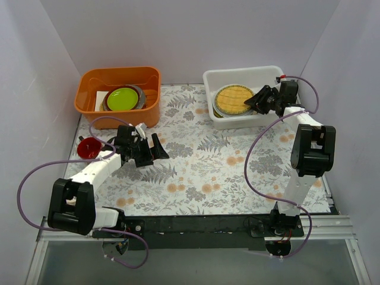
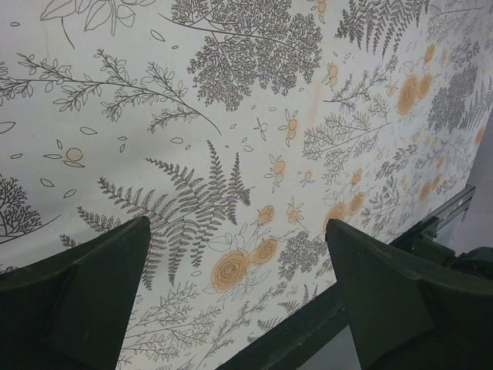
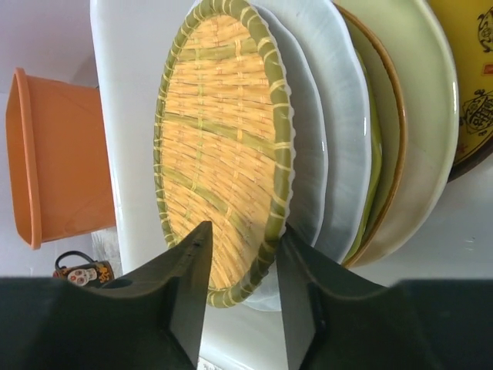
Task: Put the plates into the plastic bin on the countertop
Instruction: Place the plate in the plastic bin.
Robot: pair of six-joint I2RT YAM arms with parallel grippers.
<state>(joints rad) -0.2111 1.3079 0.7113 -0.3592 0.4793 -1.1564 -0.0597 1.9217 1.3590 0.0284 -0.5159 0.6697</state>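
The plastic bin (image 1: 243,72) stands at the back right of the countertop (image 1: 202,166) and holds a stack of plates. On top lies the woven straw-yellow plate (image 1: 233,100) (image 3: 219,139). Under it are a white plate (image 3: 339,116), a lime-green rim (image 3: 377,169), a pale green plate (image 3: 416,116) and a mustard yellow one (image 3: 470,77). My right gripper (image 1: 256,100) (image 3: 245,231) is at the woven plate's right edge, open, with the rim between its spread fingers. My left gripper (image 1: 155,149) (image 2: 237,227) hangs wide open over the bare countertop (image 2: 231,116), holding nothing.
An orange tub (image 1: 119,95) (image 3: 54,154) at the back left holds a plain lime-green plate (image 1: 122,98) on grey dishes. A red mug (image 1: 89,147) (image 3: 81,270) stands at the left edge. Pale walls close in three sides.
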